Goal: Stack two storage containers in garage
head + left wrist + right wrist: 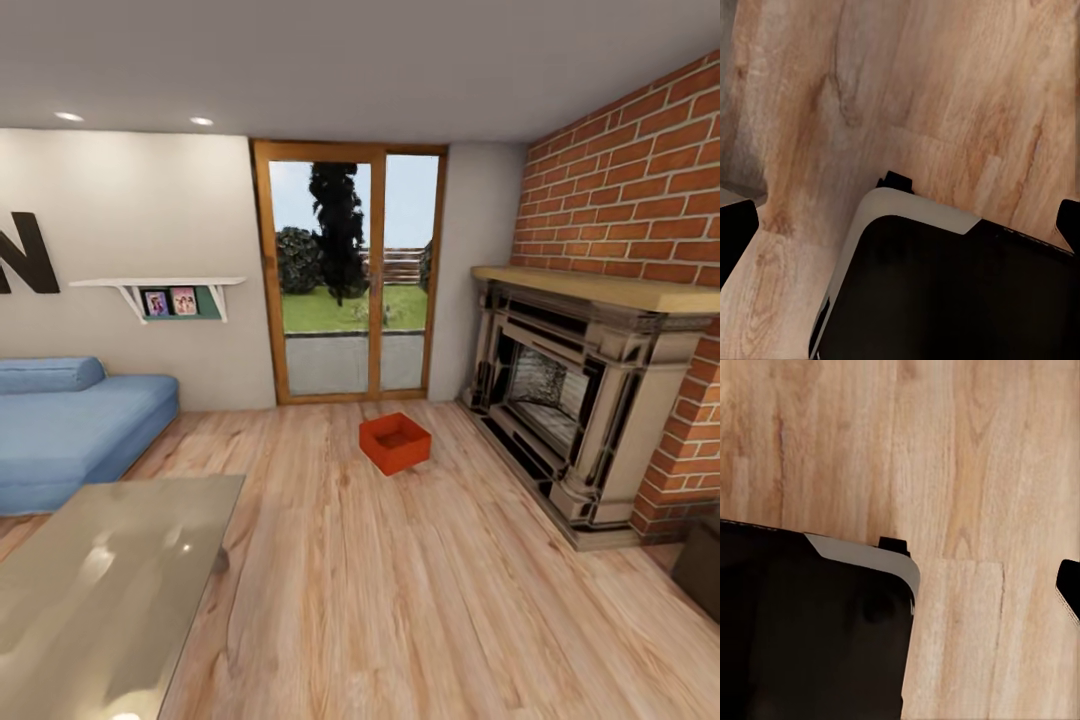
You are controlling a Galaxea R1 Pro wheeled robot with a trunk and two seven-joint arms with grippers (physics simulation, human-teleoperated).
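Observation:
I am in the living room. A red-orange open-topped storage container sits on the light wood plank floor, ahead of me and in front of the glass doors. It is empty and a few steps away. My left gripper hangs over the wood floor beside my dark base, its fingertips spread to the picture's edges, open and holding nothing. My right gripper also hangs over the planks beside the base, with one fingertip at the picture's edge, open and empty. The garage is out of view.
A beige ornate fireplace under a red brick wall lines the right side. A blue sofa stands at the left, and a glass-topped table is near me at the lower left. A dark object sits at the right edge.

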